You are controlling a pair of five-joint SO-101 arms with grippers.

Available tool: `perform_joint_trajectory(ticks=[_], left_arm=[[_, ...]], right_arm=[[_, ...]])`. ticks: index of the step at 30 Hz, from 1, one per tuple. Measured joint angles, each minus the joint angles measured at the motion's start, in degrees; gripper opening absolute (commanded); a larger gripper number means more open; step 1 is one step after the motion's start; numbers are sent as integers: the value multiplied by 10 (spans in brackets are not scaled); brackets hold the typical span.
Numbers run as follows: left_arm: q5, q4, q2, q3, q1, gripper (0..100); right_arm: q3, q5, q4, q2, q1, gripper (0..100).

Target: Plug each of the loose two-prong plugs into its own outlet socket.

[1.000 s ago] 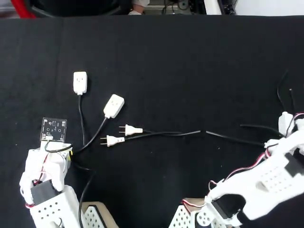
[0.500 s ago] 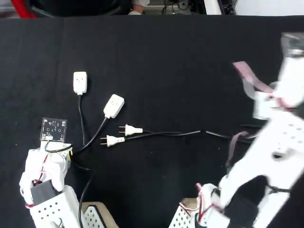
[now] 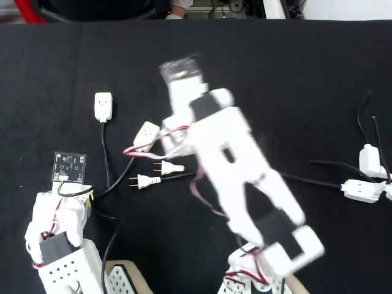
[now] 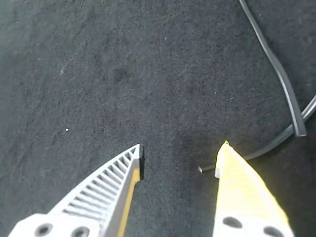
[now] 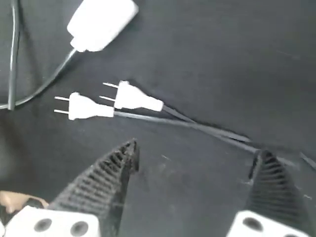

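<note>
High view: loose plugs (image 3: pixel 168 167) beside right arm, sockets (image 3: pixel 147 136) just past. Left wrist view: left gripper (image 4: pixel 181 145) spread, cord (image 4: pixel 276 74) beside one tip. Right wrist view: right gripper (image 5: pixel 197 153) spread, plugs ahead of one tip; best centre on plug body, prongs clear.

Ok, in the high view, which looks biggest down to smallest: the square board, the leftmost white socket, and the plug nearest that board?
1. square board
2. leftmost white socket, narrower than the board
3. plug, the thinnest

The socket and plug lie flat but the board sits higher, on the left arm, so nearness to the camera helps it look bigger.
</note>
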Motion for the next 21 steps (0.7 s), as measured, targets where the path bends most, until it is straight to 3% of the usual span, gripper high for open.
perform_joint_trajectory(ticks=[7, 11, 19, 21], left_arm=[[0, 0, 0, 0, 0, 245], [0, 0, 0, 0, 0, 245], [0, 0, 0, 0, 0, 245], [0, 0, 0, 0, 0, 245]], right_arm=[[8, 127, -83, 183, -91, 350], [8, 200, -122, 239, -95, 337], [-1, 292, -136, 250, -49, 33], [-5, 295, -140, 250, -31, 28]])
